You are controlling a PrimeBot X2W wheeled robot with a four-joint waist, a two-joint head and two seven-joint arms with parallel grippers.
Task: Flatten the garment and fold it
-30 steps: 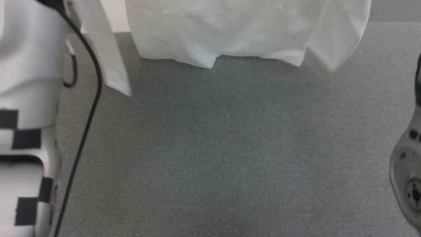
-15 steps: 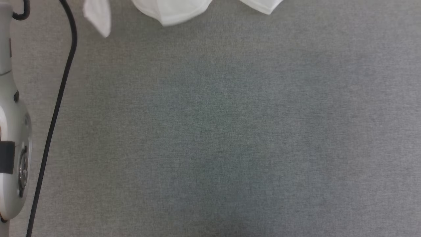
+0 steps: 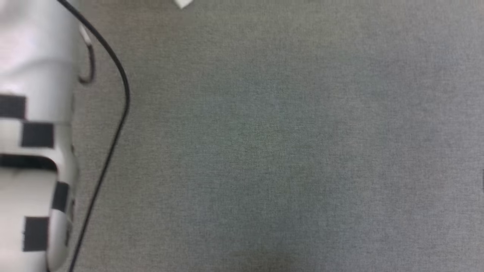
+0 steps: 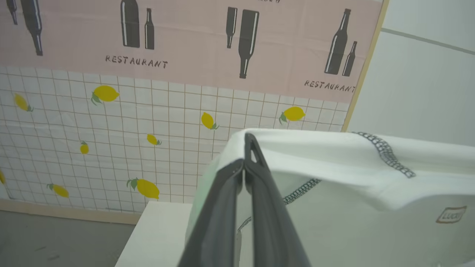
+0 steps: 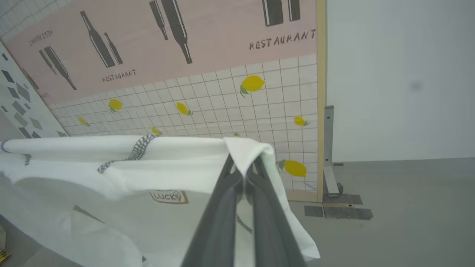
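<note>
Both claws are pressed tight on the shirt (image 4: pixel 334 159). The left claw (image 4: pixel 245 159) pinches one top corner and the right claw (image 5: pixel 243 170) the other, with the cloth hanging in the air between them, above the grey surface (image 3: pixel 264 151). I'd keep that top edge taut, lower hem-first, then drag it flat. A second ago the hem and sleeves crossed the top of the head view; now a white tip (image 3: pixel 182 3) pokes in there.
</note>
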